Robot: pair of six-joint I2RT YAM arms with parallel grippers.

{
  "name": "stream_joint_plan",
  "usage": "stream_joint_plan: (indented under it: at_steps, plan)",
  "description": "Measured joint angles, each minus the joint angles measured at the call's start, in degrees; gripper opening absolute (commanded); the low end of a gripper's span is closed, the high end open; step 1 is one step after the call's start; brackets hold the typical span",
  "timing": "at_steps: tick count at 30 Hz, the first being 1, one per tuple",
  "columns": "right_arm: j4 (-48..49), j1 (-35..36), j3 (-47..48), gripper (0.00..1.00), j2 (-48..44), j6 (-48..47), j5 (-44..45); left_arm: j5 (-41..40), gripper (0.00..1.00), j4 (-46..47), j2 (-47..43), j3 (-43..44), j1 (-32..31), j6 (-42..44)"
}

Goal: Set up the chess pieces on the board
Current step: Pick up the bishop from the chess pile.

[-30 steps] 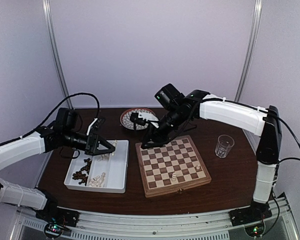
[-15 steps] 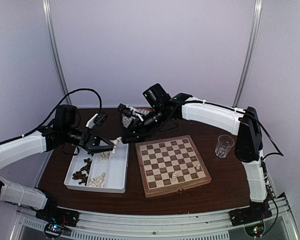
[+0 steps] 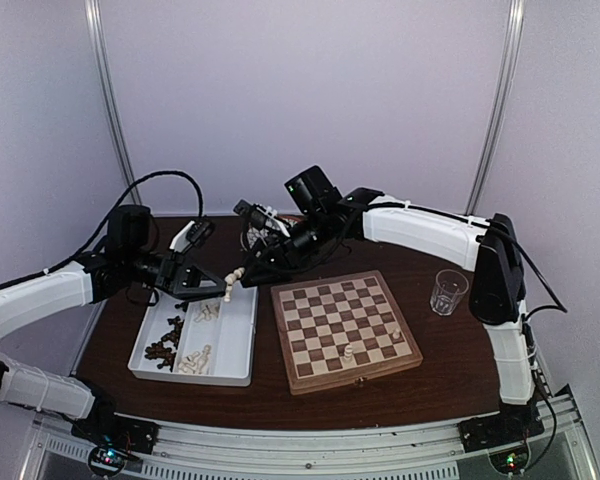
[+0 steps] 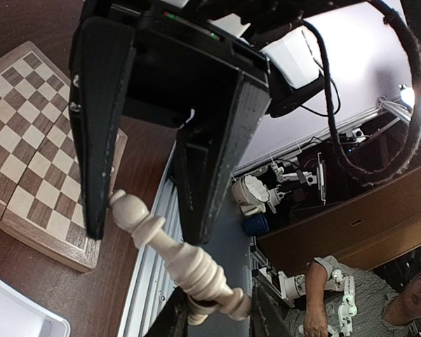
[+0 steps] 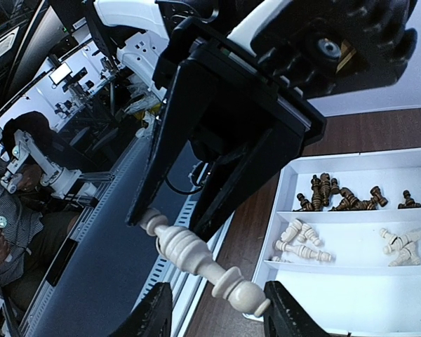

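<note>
A cream chess piece hangs above the far right edge of the white tray. My left gripper is shut on its base, also seen in its own view. My right gripper faces it, open, with its fingers on either side of the piece's round head, not touching; its own view shows the same gap. The board lies to the right with two cream pieces near its front.
The tray holds dark pieces in its left compartment and cream pieces in the other. A clear glass stands right of the board. The right arm reaches across the back of the table.
The right arm swung left from the board's far corner to the left gripper, and its jaws widened. The left gripper rose slightly from the tray with the cream piece.
</note>
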Motion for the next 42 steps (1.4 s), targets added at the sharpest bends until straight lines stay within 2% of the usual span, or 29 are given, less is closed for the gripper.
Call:
stream_joint_plan:
  at_steps: [5, 9, 12, 15, 19, 22, 26, 31, 42]
  plan:
    - [4.9, -0.02, -2.38, 0.33, 0.0, 4.24, -2.84, 0.42, 0.05, 1.64, 0.07, 0.0, -0.02, -0.9]
    - [12.61, -0.15, -5.22, 0.32, -0.02, 11.19, -4.85, 0.57, 0.05, 1.92, 0.15, -0.02, 0.0, -1.14]
    - [25.81, -0.68, -9.14, 0.32, -0.13, 22.32, -6.51, 0.59, 0.05, 2.1, 0.2, -0.13, 0.0, -1.18]
    - [47.58, -1.09, -12.85, 0.27, 0.48, 41.0, -8.15, 0.68, 0.05, 2.23, 0.2, -0.35, 0.02, -1.18]
    - [62.77, -1.86, -12.85, 0.19, 1.44, 54.58, -9.22, 0.81, 0.05, 2.38, 0.31, -0.59, 0.02, -1.18]
    - [70.14, -2.23, -12.85, 0.24, 1.44, 60.98, -10.14, 0.81, 0.04, 2.64, 0.55, -0.59, 0.02, -1.18]
    - [74.58, -2.21, -12.98, 0.35, 1.44, 65.09, -11.26, 0.79, 0.04, 2.95, 0.79, -0.59, 0.02, -1.18]
    - [75.58, -2.23, -13.94, 0.45, 1.44, 66.64, -11.58, 0.81, 0.04, 3.61, 0.83, -0.59, 0.02, -1.44]
    - [63.01, -2.67, -15.17, 0.5, 1.44, 58.25, -10.29, 0.79, 0.03, 4.61, -0.09, -0.44, 0.02, -2.62]
